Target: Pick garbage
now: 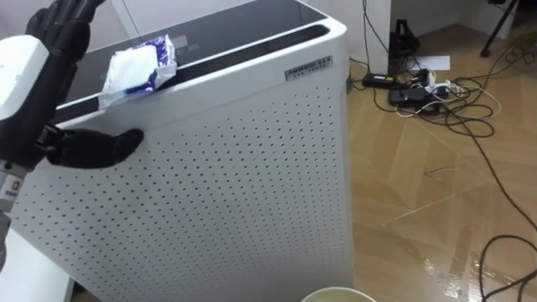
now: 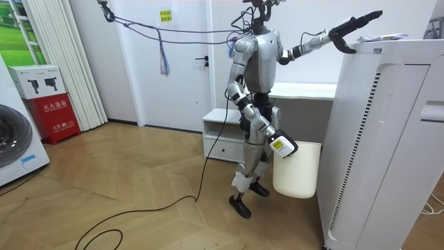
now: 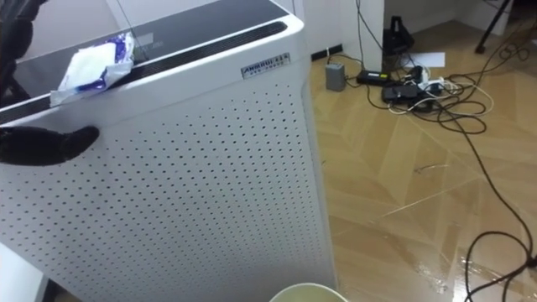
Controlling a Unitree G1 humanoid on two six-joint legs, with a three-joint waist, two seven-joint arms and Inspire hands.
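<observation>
A crumpled white and blue wrapper (image 1: 138, 71) lies on the top edge of a tall white air purifier (image 1: 226, 184). My left hand (image 1: 59, 50) is raised just left of the wrapper and is open. Its fingers point up over the purifier's top and its thumb (image 1: 96, 148) lies stretched along the perforated front, apart from the wrapper. In the room view my right hand (image 2: 281, 146) hangs low at the rim of a white bin (image 2: 297, 170); its fingers are hidden there.
I stand close to the purifier's front. The bin's rim (image 1: 336, 295) shows below me. Black cables and a power strip (image 1: 419, 92) lie on the wooden floor to the right. A low white cabinet (image 2: 223, 135) stands behind me.
</observation>
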